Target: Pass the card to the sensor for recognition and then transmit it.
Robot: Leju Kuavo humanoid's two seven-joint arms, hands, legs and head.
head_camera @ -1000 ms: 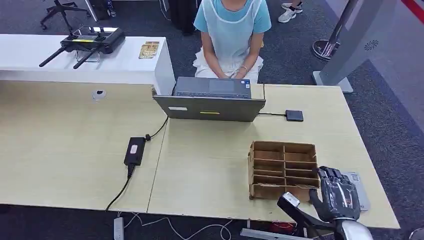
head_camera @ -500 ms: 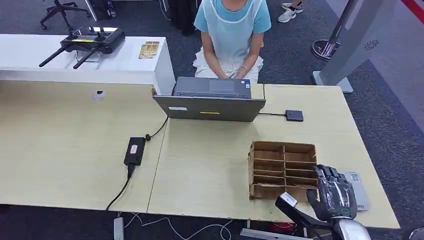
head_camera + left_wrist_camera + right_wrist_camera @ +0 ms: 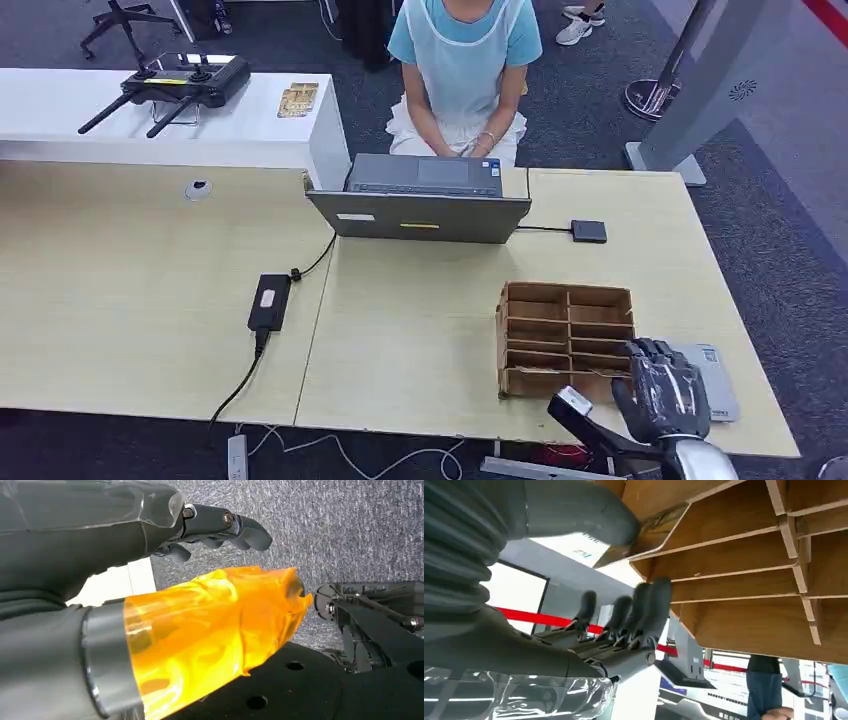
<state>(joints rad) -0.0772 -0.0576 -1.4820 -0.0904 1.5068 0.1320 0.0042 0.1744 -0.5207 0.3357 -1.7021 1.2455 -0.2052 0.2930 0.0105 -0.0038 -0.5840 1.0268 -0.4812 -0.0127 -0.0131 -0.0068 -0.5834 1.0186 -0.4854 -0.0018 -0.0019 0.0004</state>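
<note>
Card (image 3: 712, 372) stands in a slot at the right hand's thumb and fingers; whether they grasp it I cannot tell. Around it stands the cardboard divider box (image 3: 566, 338), at the table's (image 3: 420, 340) near right. Farther off sits the black sensor (image 3: 588, 231), cabled to a laptop (image 3: 420, 205). The left hand (image 3: 150, 580) hangs released over carpet.

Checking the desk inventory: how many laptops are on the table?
1: a grey laptop at the table's far edge, open towards the seated person. Nothing in view seems big enough to hide another.
</note>
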